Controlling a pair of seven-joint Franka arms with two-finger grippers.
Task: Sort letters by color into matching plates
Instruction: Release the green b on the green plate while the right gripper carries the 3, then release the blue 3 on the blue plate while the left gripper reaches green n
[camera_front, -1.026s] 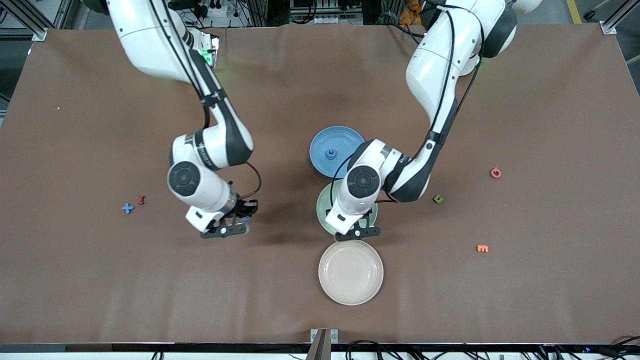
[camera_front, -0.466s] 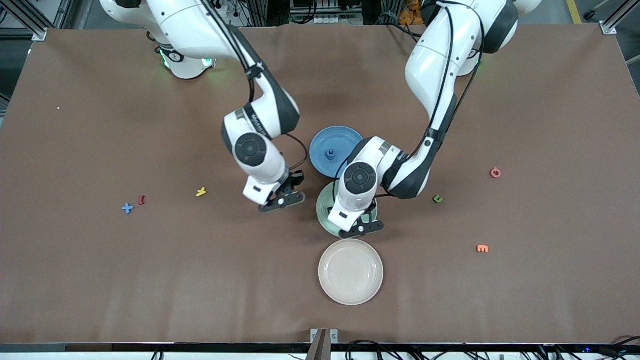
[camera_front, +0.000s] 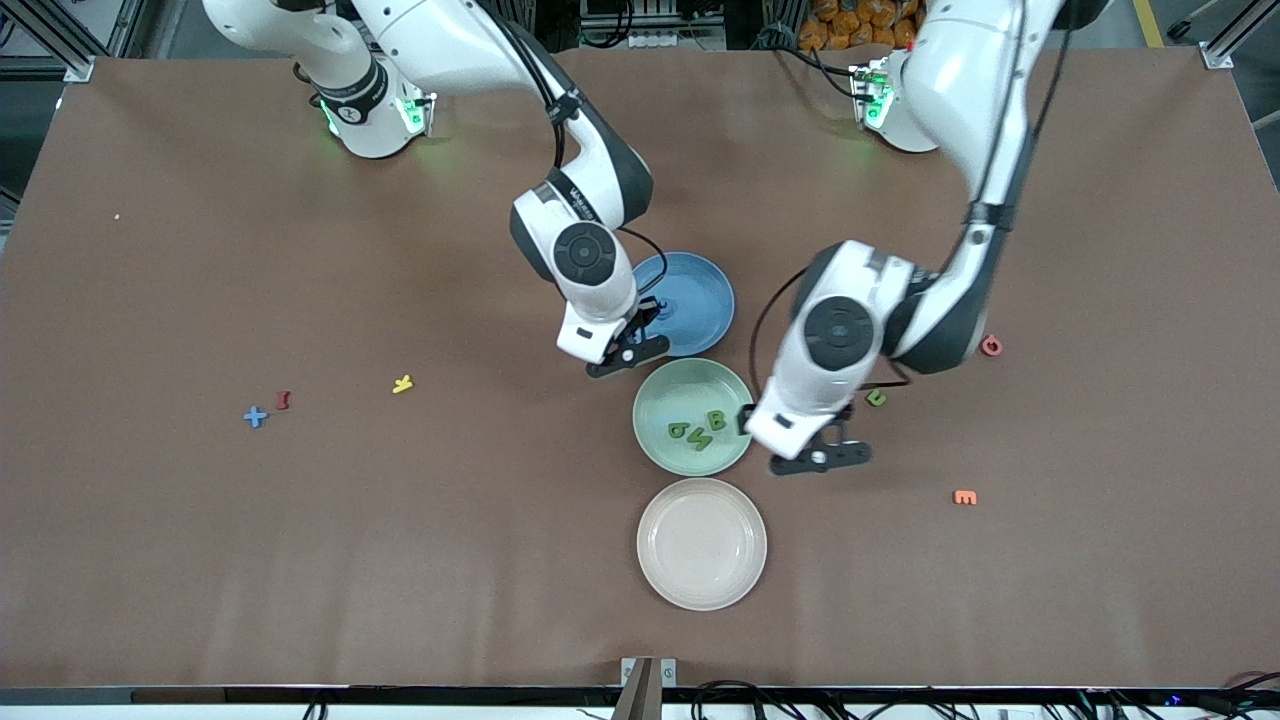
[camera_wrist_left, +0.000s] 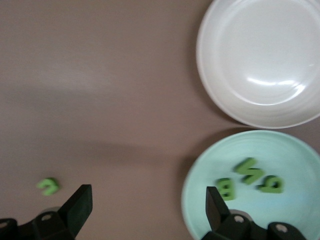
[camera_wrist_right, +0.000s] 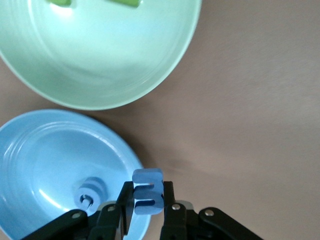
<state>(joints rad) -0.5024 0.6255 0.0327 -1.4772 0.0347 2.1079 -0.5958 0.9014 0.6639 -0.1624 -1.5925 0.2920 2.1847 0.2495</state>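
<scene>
My right gripper (camera_front: 632, 352) is shut on a small blue letter (camera_wrist_right: 147, 192) and hangs over the rim of the blue plate (camera_front: 700, 300). Another blue piece (camera_wrist_right: 89, 194) lies in that plate. The pale green plate (camera_front: 660, 440) holds three green letters (camera_front: 700, 432). My left gripper (camera_front: 822, 455) is open and empty, over the table beside the green plate, toward the left arm's end. One green letter (camera_front: 876, 398) lies on the table close to it, also seen as the green letter (camera_wrist_left: 49, 186) in the left wrist view. A blue plus (camera_front: 256, 417) lies toward the right arm's end.
A beige plate (camera_front: 702, 543) sits nearer the front camera than the green plate. Loose pieces lie on the table: a yellow one (camera_front: 402, 383), a dark red one (camera_front: 284, 400), an orange one (camera_front: 965, 497) and a red ring (camera_front: 991, 346).
The right arm has carried the blue letter from the open table to the blue plate's rim. The left gripper has opened and moved off the green plate toward the left arm's end, uncovering the green letters.
</scene>
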